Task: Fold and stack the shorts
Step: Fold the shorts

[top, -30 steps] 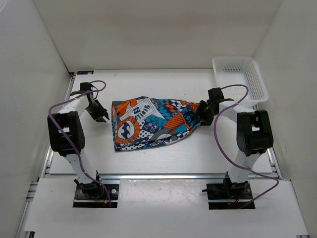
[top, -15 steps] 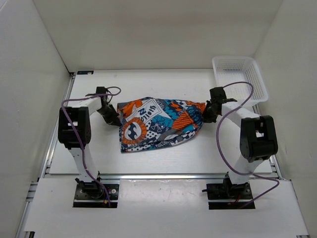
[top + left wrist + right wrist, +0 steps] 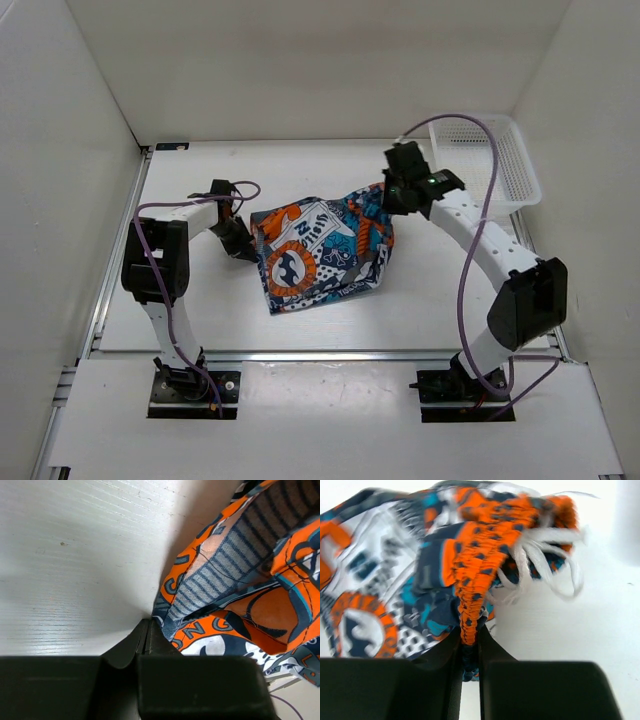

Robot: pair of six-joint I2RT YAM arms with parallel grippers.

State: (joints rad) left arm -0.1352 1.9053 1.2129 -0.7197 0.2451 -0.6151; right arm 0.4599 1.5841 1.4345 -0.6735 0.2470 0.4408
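Shorts (image 3: 322, 248) are at the center of the top view, bunched up on the white table (image 3: 200, 315) and held between 2 grippers. Left gripper (image 3: 243, 245) is at the shorts' left edge, center-left of frame, clenched on the fabric. Left wrist view shows the 2 fingers pressed together with an edge of orange-navy print pinched at the tips; the rest of the cloth fills the right side of that frame, bare table on the left.

Right gripper (image 3: 392, 203) is at the shorts' upper-right corner, upper center-right of the top view, with its arm reaching in from lower right. Right wrist view shows the jaws nearly together, grasping the orange elastic waistband (image 3: 479, 575), which runs up from between the fingers. White drawstring (image 3: 540, 562) loops hang loose at upper right of that frame, blurred.

White mesh basket (image 3: 515, 165) sits in the upper right corner of the table, apart from the shorts. Right arm's purple cable (image 3: 470, 125) arcs across it.
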